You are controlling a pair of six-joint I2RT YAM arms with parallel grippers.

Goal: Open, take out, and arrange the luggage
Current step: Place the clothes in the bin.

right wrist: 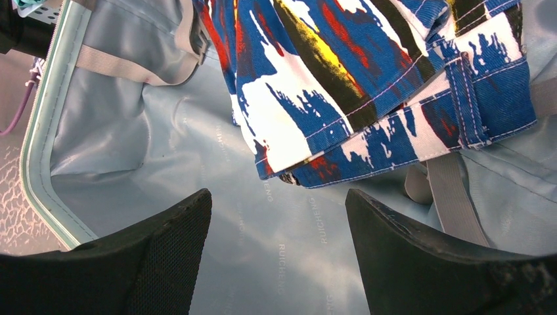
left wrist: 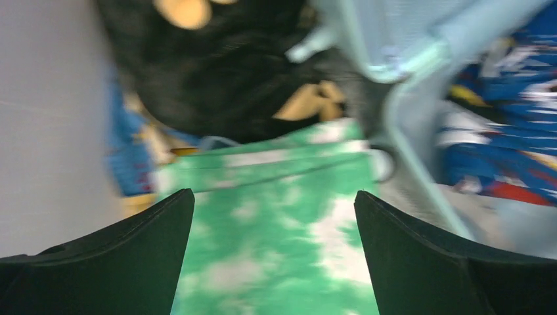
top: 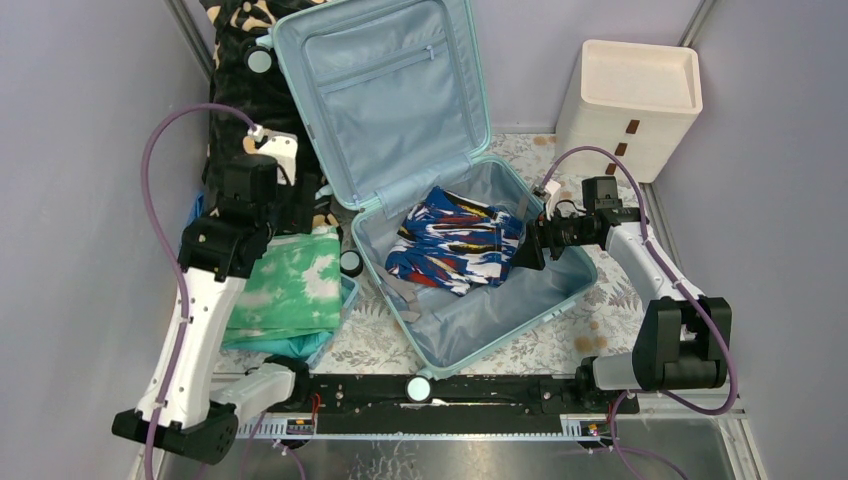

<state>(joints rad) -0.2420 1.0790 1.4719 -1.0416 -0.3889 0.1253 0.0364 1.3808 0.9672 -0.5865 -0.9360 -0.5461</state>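
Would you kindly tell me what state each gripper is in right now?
Left gripper: open, holding nothing.
Right gripper: open, holding nothing.

garment [top: 455,243] fills luggage [top: 425,185] middle, near lining [right wrist: 263,230] bare

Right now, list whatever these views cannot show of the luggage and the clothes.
- Left wrist view: blur smears the black garment; print unreadable.
- Top view: the left arm covers part of the green garment; the frame's top edge cuts off the luggage lid.
- Right wrist view: the blue patterned garment runs off the top edge, hiding anything beneath.
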